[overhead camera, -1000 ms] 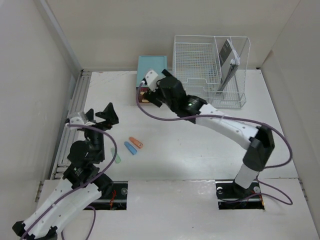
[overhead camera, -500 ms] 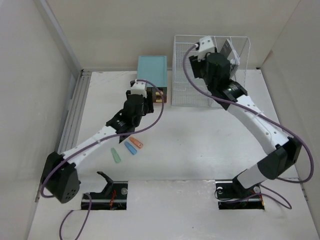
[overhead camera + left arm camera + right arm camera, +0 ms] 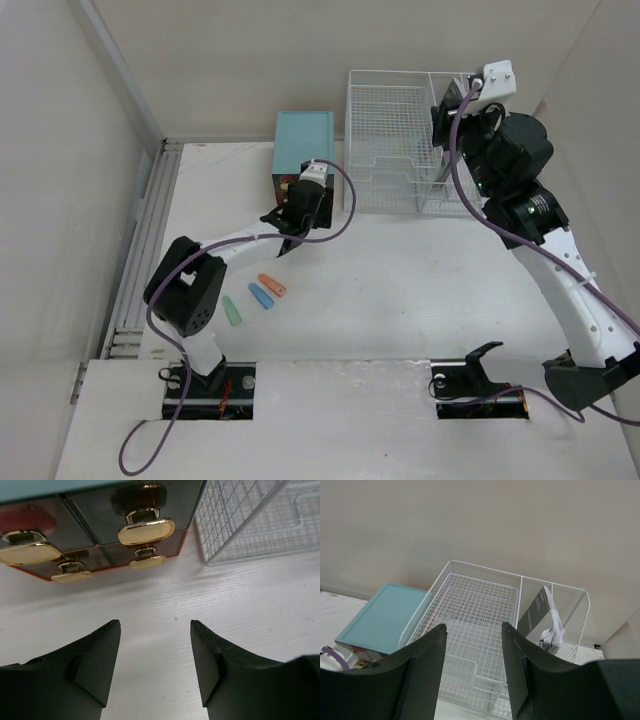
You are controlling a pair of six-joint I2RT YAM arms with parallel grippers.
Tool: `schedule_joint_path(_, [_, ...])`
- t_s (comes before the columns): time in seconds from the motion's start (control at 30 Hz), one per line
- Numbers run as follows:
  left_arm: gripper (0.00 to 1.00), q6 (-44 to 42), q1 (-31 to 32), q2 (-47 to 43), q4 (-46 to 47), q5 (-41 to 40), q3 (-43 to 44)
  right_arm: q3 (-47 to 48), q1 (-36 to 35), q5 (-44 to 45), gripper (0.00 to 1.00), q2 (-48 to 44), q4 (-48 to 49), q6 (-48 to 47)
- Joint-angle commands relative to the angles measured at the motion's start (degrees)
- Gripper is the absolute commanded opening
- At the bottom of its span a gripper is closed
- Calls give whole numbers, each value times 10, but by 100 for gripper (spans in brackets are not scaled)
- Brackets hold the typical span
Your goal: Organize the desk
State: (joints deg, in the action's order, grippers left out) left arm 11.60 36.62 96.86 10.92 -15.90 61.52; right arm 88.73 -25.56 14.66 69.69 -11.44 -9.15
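The desk (image 3: 400, 270) fills the middle of the top view, with silver rails (image 3: 140, 250) running down its left edge. At upper centre sits the teal drawer box (image 3: 305, 140), and just to its right stands the white wire-mesh rack (image 3: 395, 130). The left gripper (image 3: 155, 625) hangs low over the bare desk in front of the drawer box, its fingers parted and gripping nothing. In its wrist view the drawer fronts with their gold knobs (image 3: 146, 530) lie straight ahead at upper left, and a corner of the rack closes off the upper right. The right gripper (image 3: 473, 627) is raised at the upper right of the top view, above the rack, and it too is spread and empty. Below it a dark booklet (image 3: 537, 612) leans in the rack's narrow right compartment. Left of centre, an orange piece (image 3: 272, 285), a blue piece (image 3: 261, 296) and a green piece (image 3: 232, 312) lie near one another, well apart from both grippers.
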Motion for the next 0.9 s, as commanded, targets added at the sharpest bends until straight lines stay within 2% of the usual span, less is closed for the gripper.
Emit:
schedule_joint_path(0.0, [55, 22, -2, 17, 43, -12, 26, -12, 2, -21, 53, 5, 12, 16])
schedule_joint_path(0.43, [55, 33, -2, 120, 61, -48, 108, -17, 2, -38, 56, 5, 12, 16])
schedule_joint_path(0.6, [55, 23, -2, 150, 42, -70, 148, -22, 2, -43, 57, 5, 12, 16])
schedule_joint_path(0.87, [55, 18, -2, 166, 42, -86, 148, -22, 2, -48, 57, 0, 12, 21])
